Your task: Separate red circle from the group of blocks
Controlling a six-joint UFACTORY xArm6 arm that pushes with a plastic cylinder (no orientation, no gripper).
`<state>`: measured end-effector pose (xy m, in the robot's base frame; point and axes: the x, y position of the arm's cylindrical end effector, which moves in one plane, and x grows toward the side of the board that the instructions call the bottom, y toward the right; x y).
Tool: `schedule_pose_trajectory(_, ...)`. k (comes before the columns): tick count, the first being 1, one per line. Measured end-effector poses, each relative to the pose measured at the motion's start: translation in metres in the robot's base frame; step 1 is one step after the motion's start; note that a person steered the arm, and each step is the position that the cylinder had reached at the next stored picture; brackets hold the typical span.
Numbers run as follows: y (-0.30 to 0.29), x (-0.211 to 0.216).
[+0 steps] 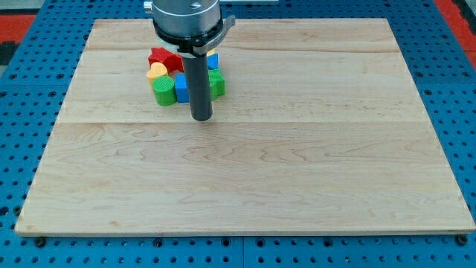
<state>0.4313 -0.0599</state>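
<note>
My tip (201, 117) rests on the wooden board (312, 164), just below the group of blocks near the view's top. The rod and arm head stand in front of the group's middle and hide most of the red circle and the yellow block at the back. Still showing are the red star (159, 57), the yellow heart (156, 71), the green cylinder (163, 90), part of the blue cube (181, 86), an edge of the green star (218, 82) and a sliver of the blue block (213, 61).
The board lies on a blue pegboard (30, 89) that surrounds it on all sides. A red surface (15, 18) shows at the view's top left corner.
</note>
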Motion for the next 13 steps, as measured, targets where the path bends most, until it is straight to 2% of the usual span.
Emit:
schedule_pose_trajectory(3, -0.004, -0.012)
schedule_pose_trajectory(5, -0.004, -0.094)
schedule_pose_trajectory(7, -0.027, -0.125)
schedule_pose_trajectory(8, -0.08, -0.132)
schedule_pose_trajectory(9, -0.07, -0.132)
schedule_pose_trajectory(10, -0.097, -0.131)
schedule_pose_trajectory(11, -0.096, -0.151)
schedule_pose_trajectory(13, -0.074, -0.163)
